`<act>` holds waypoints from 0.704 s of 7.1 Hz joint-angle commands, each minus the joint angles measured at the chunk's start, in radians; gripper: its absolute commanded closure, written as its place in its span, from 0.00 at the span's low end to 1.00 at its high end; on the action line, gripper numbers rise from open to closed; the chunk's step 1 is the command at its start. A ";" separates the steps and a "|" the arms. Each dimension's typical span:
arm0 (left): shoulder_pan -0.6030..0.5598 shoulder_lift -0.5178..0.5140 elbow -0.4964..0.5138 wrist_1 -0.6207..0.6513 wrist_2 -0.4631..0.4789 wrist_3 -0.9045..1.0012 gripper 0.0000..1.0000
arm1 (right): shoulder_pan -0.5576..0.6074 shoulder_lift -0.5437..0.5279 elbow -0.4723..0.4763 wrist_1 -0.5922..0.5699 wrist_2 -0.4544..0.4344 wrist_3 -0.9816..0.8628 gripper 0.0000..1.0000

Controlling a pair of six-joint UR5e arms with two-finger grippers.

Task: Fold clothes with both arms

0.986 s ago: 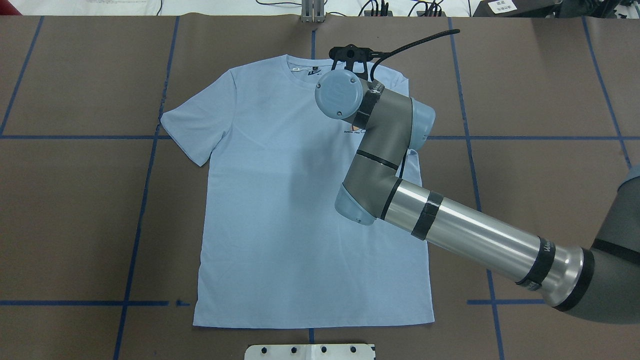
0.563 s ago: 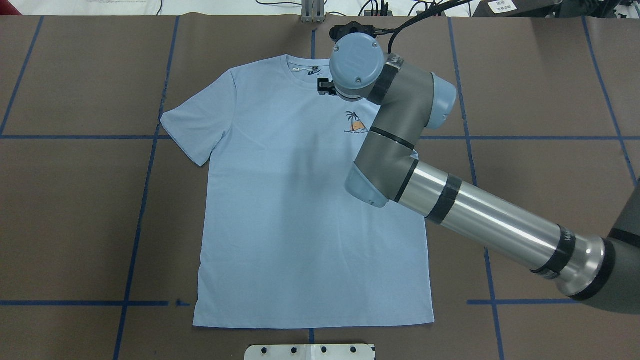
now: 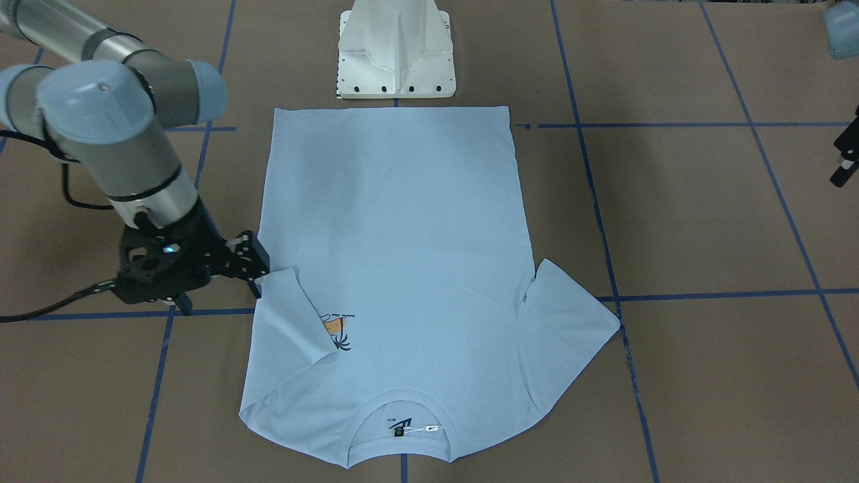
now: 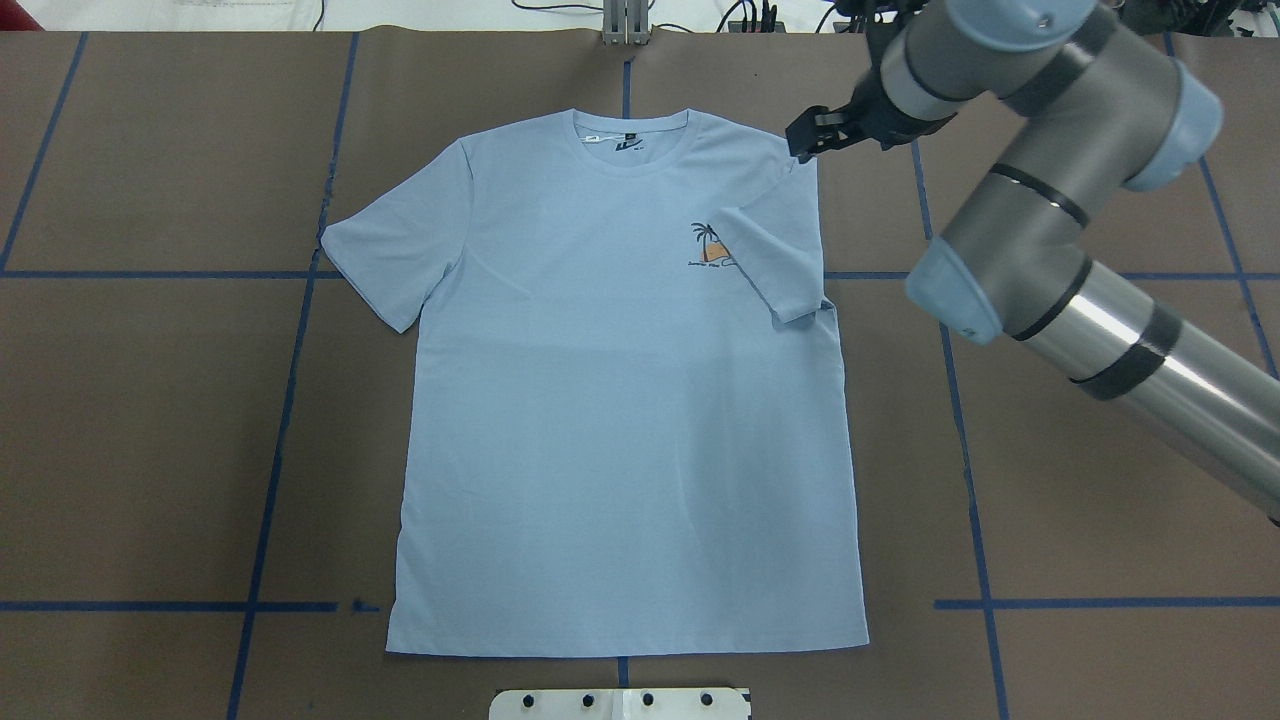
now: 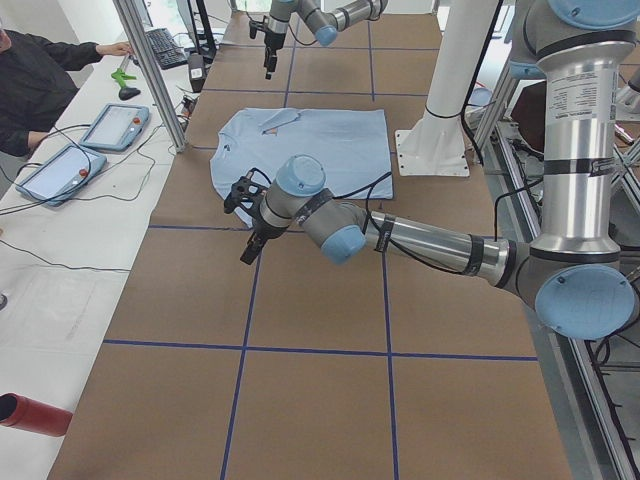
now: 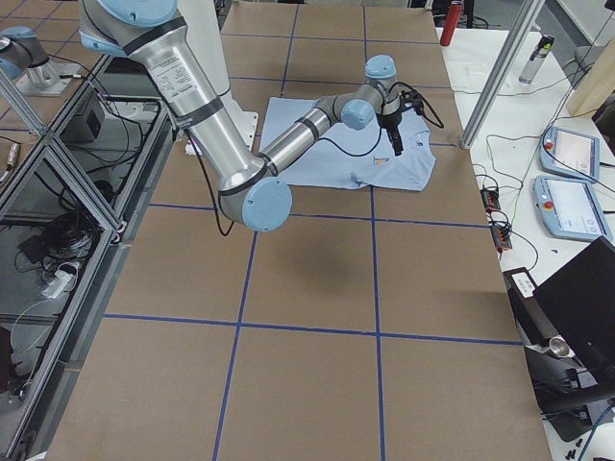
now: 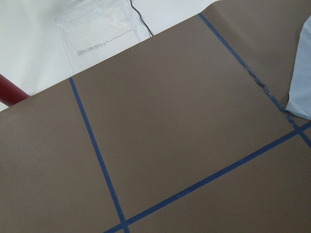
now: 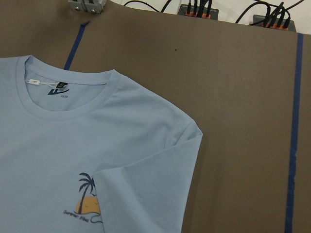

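The pale blue T-shirt (image 4: 600, 400) lies flat and face up on the brown table. Its neck label (image 4: 628, 140) is at the far edge. The sleeve (image 4: 775, 250) on the robot's right is folded in over the chest and covers part of the palm print (image 4: 708, 245). The other sleeve (image 4: 390, 250) is spread out. My right gripper (image 4: 802, 138) hovers just outside that folded shoulder, open and empty; the front view shows it (image 3: 258, 272) beside the sleeve. My left gripper (image 3: 842, 168) is far off the shirt's other side, cut off by the frame, and is empty, but I cannot tell whether it is open or closed.
The white pedestal base (image 4: 620, 703) stands at the hem end. Blue tape lines (image 4: 290, 400) grid the table. Cables and plugs (image 4: 750, 15) run along the far edge. In the left side view there are tablets (image 5: 115, 125) on a bench, a person's sleeve (image 5: 40, 80) and a red cylinder (image 5: 35, 415).
The right arm has swung from over the shirt's chest out to the right, past the shoulder. The folded sleeve, hidden under the arm before, now shows.
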 commanded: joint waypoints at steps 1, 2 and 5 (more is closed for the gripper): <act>0.160 -0.067 0.050 -0.085 0.129 -0.261 0.00 | 0.105 -0.181 0.111 0.010 0.082 -0.134 0.00; 0.216 -0.122 0.086 -0.088 0.169 -0.338 0.03 | 0.148 -0.221 0.110 0.010 0.131 -0.213 0.00; 0.447 -0.342 0.270 -0.107 0.357 -0.692 0.35 | 0.178 -0.264 0.111 0.059 0.162 -0.220 0.00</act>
